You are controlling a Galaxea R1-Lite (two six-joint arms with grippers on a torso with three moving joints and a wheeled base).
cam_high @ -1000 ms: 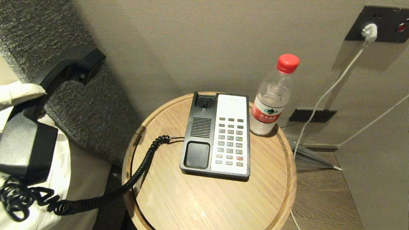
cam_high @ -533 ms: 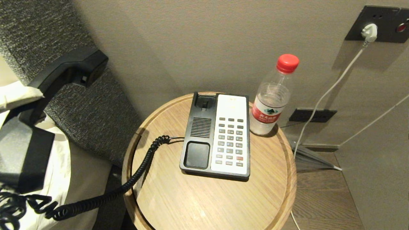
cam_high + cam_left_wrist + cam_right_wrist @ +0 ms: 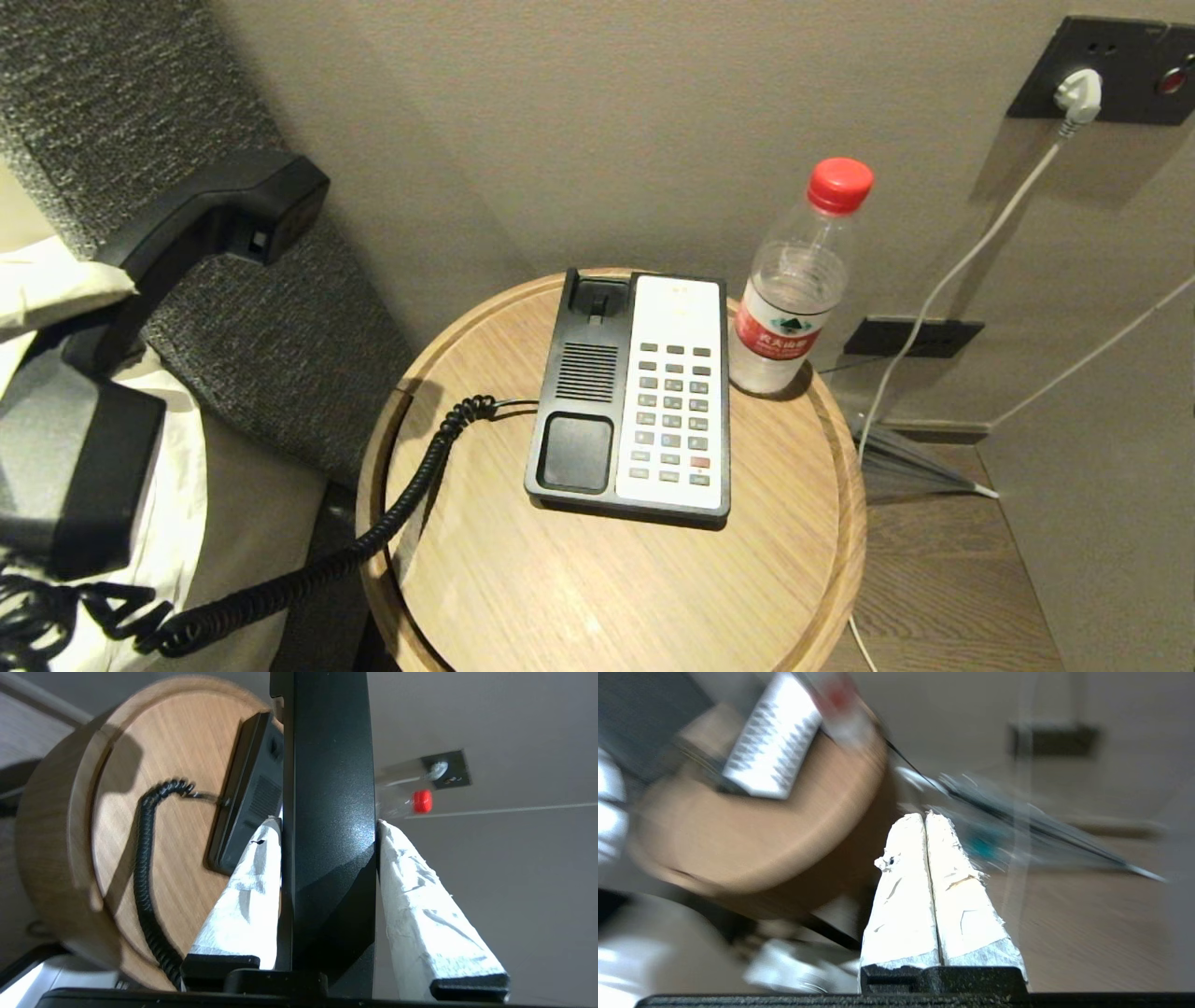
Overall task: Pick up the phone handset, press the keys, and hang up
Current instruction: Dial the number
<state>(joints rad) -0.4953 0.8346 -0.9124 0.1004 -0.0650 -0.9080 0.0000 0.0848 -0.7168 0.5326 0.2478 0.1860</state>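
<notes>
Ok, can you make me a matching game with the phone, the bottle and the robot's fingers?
Things:
1. phone handset
2. water bottle
3. phone base
4. right gripper

States:
A. fingers pressed together, holding nothing
B. lying in the middle of the round table
C. held up off the table by the left gripper
D. standing upright, red cap on

Pairs: 1-C, 2-D, 3-B, 4-A

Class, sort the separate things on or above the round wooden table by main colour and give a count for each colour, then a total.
Black: 2, the phone handset held off to the side in the left gripper, and the coiled cord
Black and white: 1, the phone base
Clear with red cap: 1, the water bottle
Total: 4
</notes>
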